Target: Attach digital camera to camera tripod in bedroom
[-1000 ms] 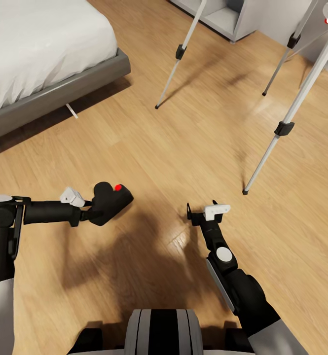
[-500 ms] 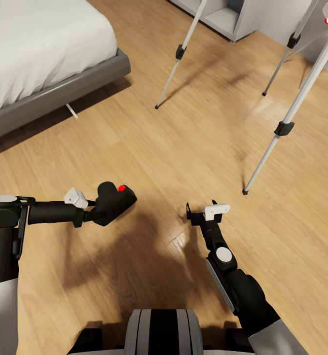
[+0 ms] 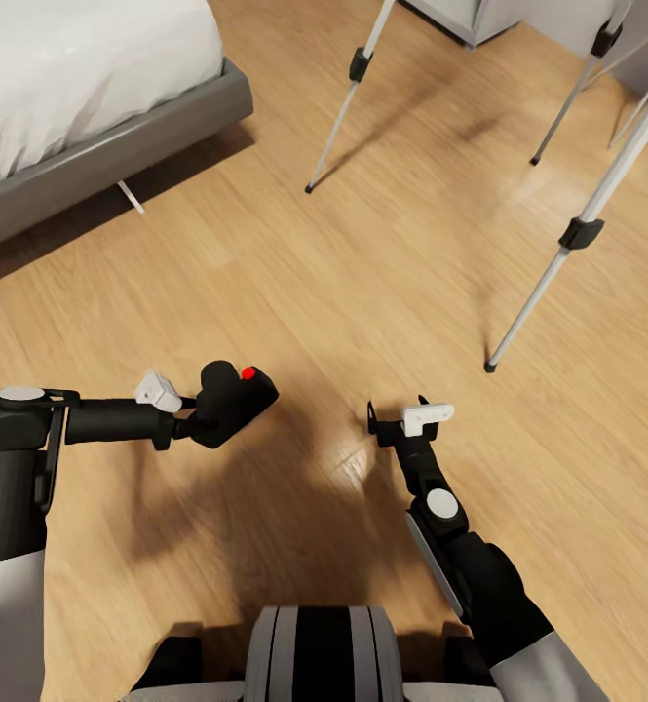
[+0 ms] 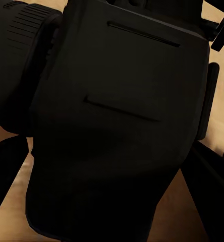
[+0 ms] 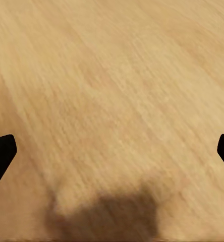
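The digital camera (image 3: 232, 400) is a small black box with a red button on top, held low over the wood floor by my left gripper (image 3: 203, 421), which is shut on it. In the left wrist view the camera's dark body (image 4: 117, 126) sits close up between the fingers. The camera tripod shows as thin silver-white legs with black clamps: one leg (image 3: 347, 97) ahead, one (image 3: 569, 93) at the far right, and a nearer one (image 3: 569, 249) to my right. The tripod's head is out of view. My right gripper (image 3: 397, 409) hangs open over bare floor, its fingertips (image 5: 1, 156) wide apart.
The grey-framed white bed (image 3: 109, 156) fills the upper left. A pale cabinet corner (image 3: 470, 15) stands at the top behind the tripod. Light wood floor (image 5: 112, 101) lies between my arms and the tripod legs.
The head view has shifted, so bed and tripod sit a little differently in the picture. My left arm has carried the camera slightly to the right. The right arm has held still.
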Robot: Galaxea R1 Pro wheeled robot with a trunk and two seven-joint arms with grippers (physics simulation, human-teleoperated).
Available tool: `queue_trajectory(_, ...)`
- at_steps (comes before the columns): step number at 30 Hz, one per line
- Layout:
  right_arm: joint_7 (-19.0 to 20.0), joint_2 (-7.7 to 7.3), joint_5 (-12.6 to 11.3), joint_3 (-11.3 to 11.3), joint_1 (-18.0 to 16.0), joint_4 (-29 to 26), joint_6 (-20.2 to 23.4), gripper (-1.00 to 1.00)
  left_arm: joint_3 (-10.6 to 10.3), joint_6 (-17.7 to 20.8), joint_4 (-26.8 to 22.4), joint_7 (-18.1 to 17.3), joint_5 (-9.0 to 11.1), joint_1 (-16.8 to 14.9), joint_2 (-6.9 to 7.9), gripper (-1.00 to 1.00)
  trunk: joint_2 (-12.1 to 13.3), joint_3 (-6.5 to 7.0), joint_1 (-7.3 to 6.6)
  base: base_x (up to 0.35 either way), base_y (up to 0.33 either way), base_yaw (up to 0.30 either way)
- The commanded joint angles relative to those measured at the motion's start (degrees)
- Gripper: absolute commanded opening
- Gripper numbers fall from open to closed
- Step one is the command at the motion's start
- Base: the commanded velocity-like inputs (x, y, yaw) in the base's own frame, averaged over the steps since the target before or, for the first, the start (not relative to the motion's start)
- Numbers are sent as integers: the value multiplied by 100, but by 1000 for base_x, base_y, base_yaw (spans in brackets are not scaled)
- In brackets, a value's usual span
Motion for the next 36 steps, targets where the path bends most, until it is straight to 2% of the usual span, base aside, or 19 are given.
queue_trajectory(1,-37,0,15,21,-3,-3,21,100,3,54,-7,-54,-53,-4,-1,-100,-3,-26,1,0,0,0)
queue_trajectory(11,-37,0,15,163,-3,-3,23,100,2,74,-7,-54,-53,-3,2,-100,-16,-247,27,0,0,0)
queue_trajectory(36,-35,3,15,173,-3,-3,15,100,-7,73,-15,-54,-52,-4,-19,-100,-16,-247,27,0,0,0)
